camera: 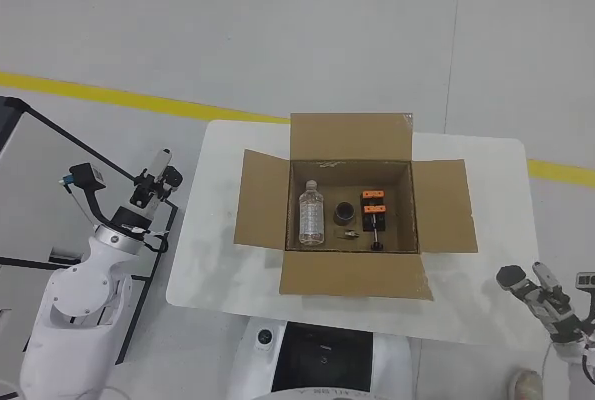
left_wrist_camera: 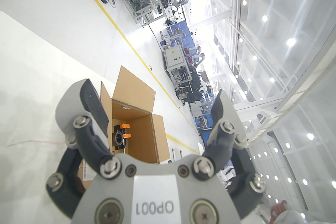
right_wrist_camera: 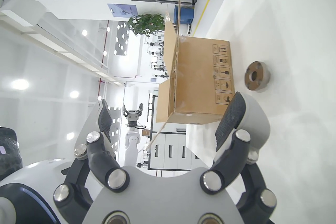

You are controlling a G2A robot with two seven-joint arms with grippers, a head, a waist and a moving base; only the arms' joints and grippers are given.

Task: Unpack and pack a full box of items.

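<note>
An open cardboard box (camera: 352, 258) stands in the middle of the white table (camera: 212, 260), all flaps folded out. Inside lie a clear water bottle (camera: 312, 212), a black round part (camera: 344, 212), orange-and-black pieces (camera: 375, 205) and a small dark item (camera: 349, 233). My left gripper (camera: 167, 168) hovers off the table's left edge, open and empty, facing the box (left_wrist_camera: 136, 128). My right gripper (camera: 530, 275) is beyond the table's front right corner, open and empty (right_wrist_camera: 170, 109). It faces the box's printed side (right_wrist_camera: 202, 78).
A round metal disc (right_wrist_camera: 256, 76) with a centre hole lies on the white surface near the box's printed side. A yellow floor line (camera: 97, 95) runs behind the table. Bare table surface (camera: 487, 180) surrounds the box.
</note>
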